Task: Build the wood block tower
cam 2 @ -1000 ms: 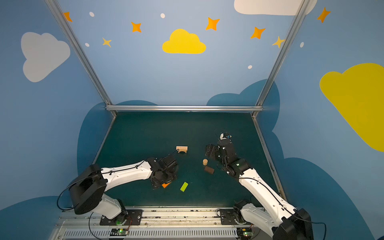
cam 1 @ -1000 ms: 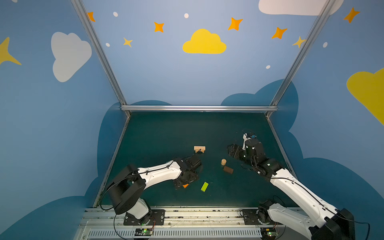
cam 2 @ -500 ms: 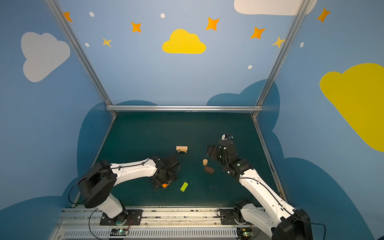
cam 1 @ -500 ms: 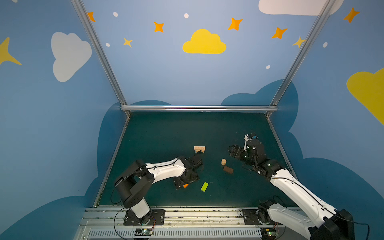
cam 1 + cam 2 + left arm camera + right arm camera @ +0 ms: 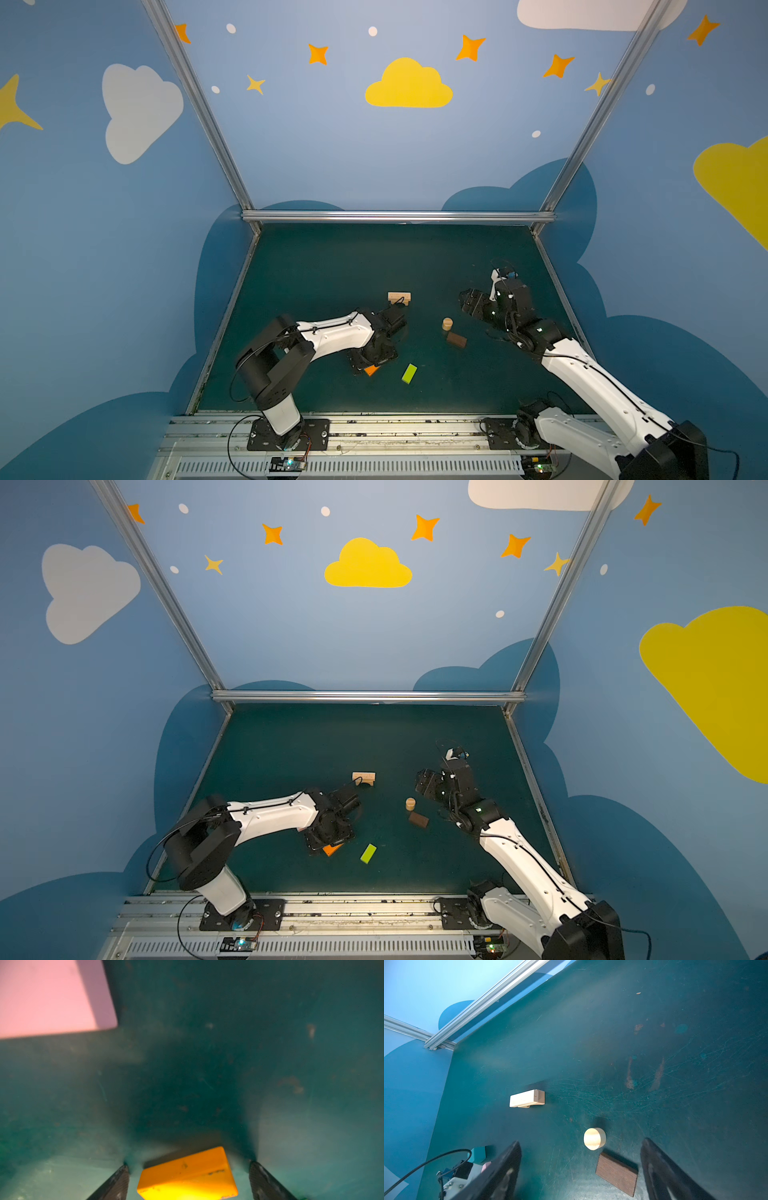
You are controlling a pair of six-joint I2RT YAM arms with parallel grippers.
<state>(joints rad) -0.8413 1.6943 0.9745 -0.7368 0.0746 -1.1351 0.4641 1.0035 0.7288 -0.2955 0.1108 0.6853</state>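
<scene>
One orange brick (image 5: 187,1176) lay on the desk (image 5: 207,1064) between the wide-open jaws of the left end effector (image 5: 188,1166), untouched, the lime green brick (image 5: 409,373) at its 3 o'clock; the right end effector (image 5: 581,1142), open and empty, hovered near the tan short cylinder (image 5: 594,1138).

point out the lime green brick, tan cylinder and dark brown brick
lime green brick (image 5: 409,373), in a top view, middle of top face
tan cylinder (image 5: 592,1139), right wrist view, round end face
dark brown brick (image 5: 616,1174), right wrist view, broad top face
</scene>
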